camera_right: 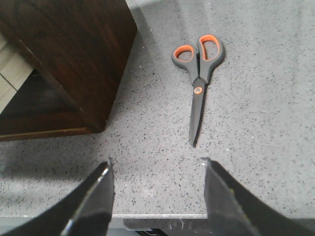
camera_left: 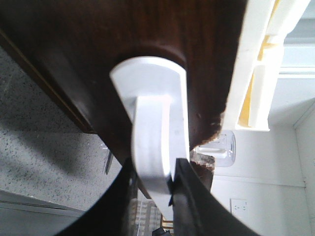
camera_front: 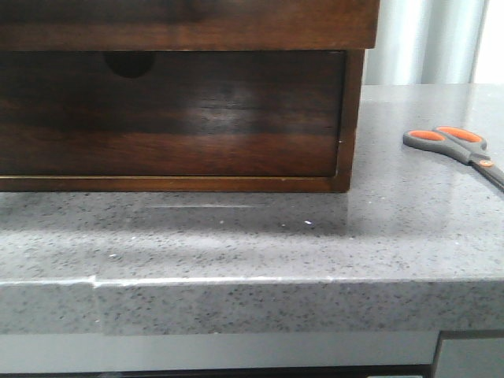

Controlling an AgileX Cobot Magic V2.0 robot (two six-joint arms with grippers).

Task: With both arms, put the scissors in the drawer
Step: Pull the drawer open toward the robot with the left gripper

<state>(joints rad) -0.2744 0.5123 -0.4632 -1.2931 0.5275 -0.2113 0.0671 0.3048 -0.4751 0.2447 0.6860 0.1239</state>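
The scissors (camera_front: 457, 146) lie flat on the grey counter to the right of the wooden chest, orange-lined loops facing away from me. In the right wrist view the scissors (camera_right: 199, 73) point their blades toward my right gripper (camera_right: 157, 163), which hangs open over the counter's front edge, apart from them and holding nothing. The drawer (camera_front: 189, 27) shows as the wide dark brown band at the top of the front view. My left gripper (camera_left: 155, 169) is shut on the white curved handle (camera_left: 155, 98) fixed to the drawer (camera_left: 123, 29). Neither gripper appears in the front view.
The chest's lower drawer (camera_front: 173, 110) with a half-round notch (camera_front: 128, 64) fills the left of the front view. The chest's right corner (camera_right: 74, 49) stands left of the scissors. The counter's front edge (camera_front: 236, 282) runs across, just under the right gripper.
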